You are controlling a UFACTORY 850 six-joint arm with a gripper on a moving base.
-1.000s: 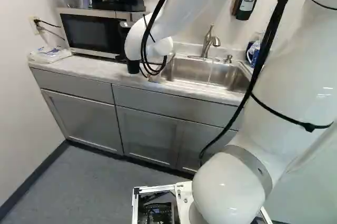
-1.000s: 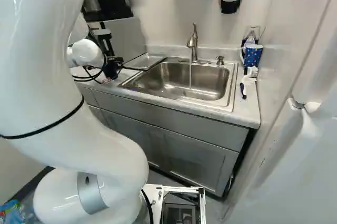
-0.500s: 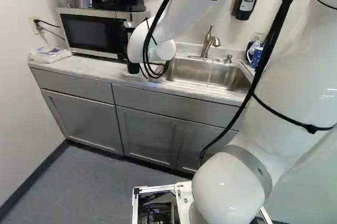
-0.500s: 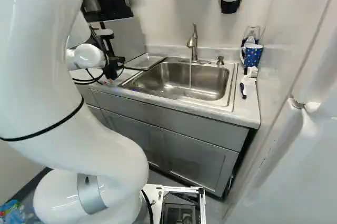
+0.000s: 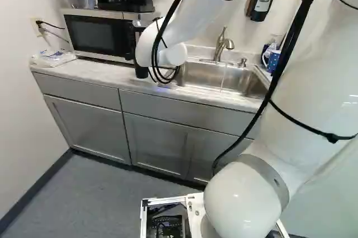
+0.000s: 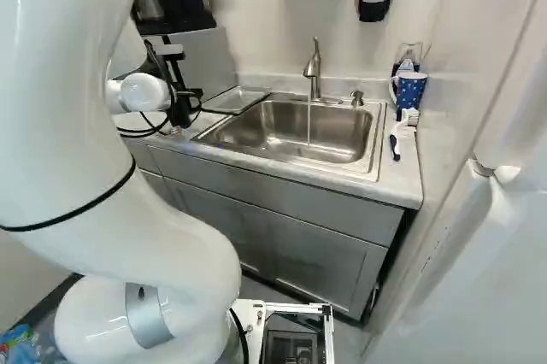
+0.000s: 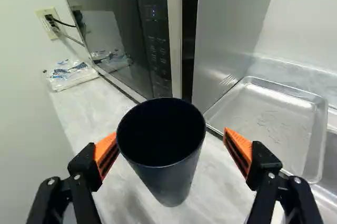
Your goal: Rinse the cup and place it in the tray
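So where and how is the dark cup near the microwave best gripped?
Probably by its outer wall, just below the rim: bring the gripper in slanting down from the mouth side, one finger on each flank. The cup is round, shows no handle, and appears to widen toward the rim, which should help against slipping.

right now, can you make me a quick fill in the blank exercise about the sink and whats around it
The jaws stand ____ around the dark cup.
From the faucet, ____ runs into the sink.
The metal tray has the sink on one side and the ____ on the other.
The spotted mug is mainly ____.

Missing words: open; water; microwave; blue
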